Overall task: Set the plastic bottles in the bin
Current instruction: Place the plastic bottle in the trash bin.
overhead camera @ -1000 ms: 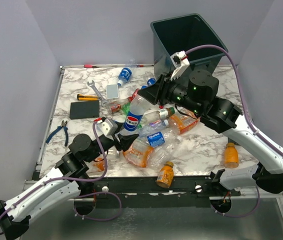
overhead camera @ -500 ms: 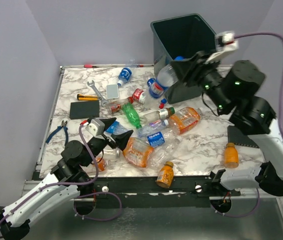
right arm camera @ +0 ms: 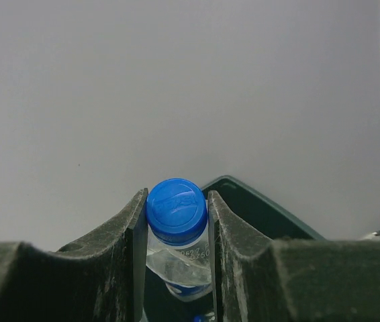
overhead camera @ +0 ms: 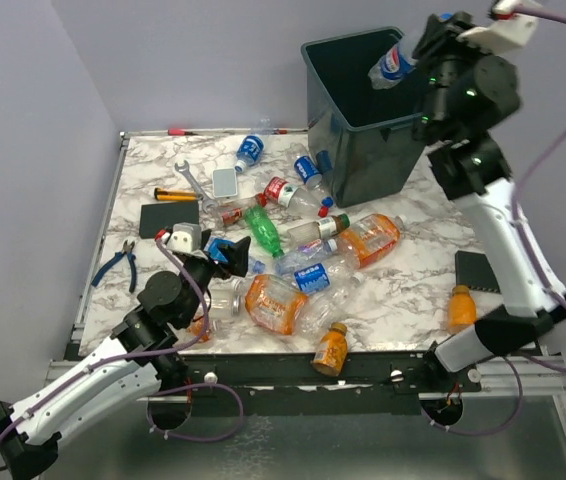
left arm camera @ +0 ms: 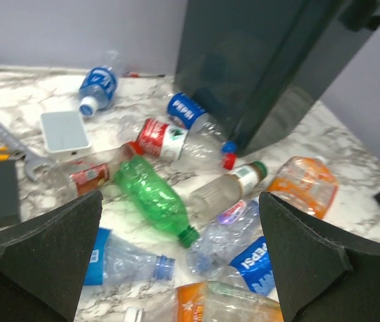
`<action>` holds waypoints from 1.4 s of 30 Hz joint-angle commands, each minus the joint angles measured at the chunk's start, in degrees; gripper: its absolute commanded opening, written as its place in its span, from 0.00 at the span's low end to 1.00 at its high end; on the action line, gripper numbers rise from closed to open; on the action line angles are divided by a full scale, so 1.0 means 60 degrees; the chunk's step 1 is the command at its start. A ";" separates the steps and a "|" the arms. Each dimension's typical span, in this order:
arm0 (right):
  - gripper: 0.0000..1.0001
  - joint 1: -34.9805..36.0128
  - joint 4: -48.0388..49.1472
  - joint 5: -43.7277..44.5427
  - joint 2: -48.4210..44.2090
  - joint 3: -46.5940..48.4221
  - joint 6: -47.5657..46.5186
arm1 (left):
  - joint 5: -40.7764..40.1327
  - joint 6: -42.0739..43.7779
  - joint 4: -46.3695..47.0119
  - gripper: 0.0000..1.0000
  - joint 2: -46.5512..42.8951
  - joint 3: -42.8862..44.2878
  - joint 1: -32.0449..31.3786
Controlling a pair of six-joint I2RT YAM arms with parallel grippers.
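My right gripper [overhead camera: 415, 50] is raised above the bin [overhead camera: 363, 160], shut on the blue cap of a clear Pepsi bottle [overhead camera: 391, 62]. In the right wrist view that clear Pepsi bottle [right arm camera: 176, 228] hangs between the fingers [right arm camera: 126, 248] over the bin's rim [right arm camera: 260, 204]. Several plastic bottles lie in a pile mid-table: a green one [overhead camera: 263, 230], a crushed orange one [overhead camera: 274, 303] and a blue-labelled clear one [overhead camera: 310, 275]. My left gripper [overhead camera: 231, 255] hovers open at the pile's left edge. Its wrist view shows the green bottle [left arm camera: 151, 198] lying ahead of its spread jaws.
A wrench [overhead camera: 195, 185], a yellow-handled tool [overhead camera: 175, 195], pliers [overhead camera: 118, 263], a black slab [overhead camera: 170, 219] and a grey slab [overhead camera: 225, 182] lie on the left. Another black slab [overhead camera: 478, 270] and an orange bottle [overhead camera: 461, 308] are on the right. A small orange bottle [overhead camera: 331, 348] stands at the front edge.
The right arm lifted the Pepsi bottle from above the pile and swung it up above the bin. The left gripper opened wide and drew back slightly left.
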 commanded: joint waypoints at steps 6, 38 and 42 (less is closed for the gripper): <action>0.01 -0.0469 0.0224 -0.1545 0.4374 0.3854 0.0366 | -0.0959 -0.0482 -0.0432 0.99 0.0821 0.0212 -0.0027; 0.79 -0.0095 -0.1498 -0.3976 0.3643 0.2945 0.2260 | -0.0633 -0.0549 -0.0534 0.99 0.0910 0.0167 -0.0032; 0.79 0.0861 -0.1052 -0.4990 0.0987 -0.0070 0.2160 | -0.0806 -0.0544 -0.0618 0.99 0.0913 0.0178 -0.0027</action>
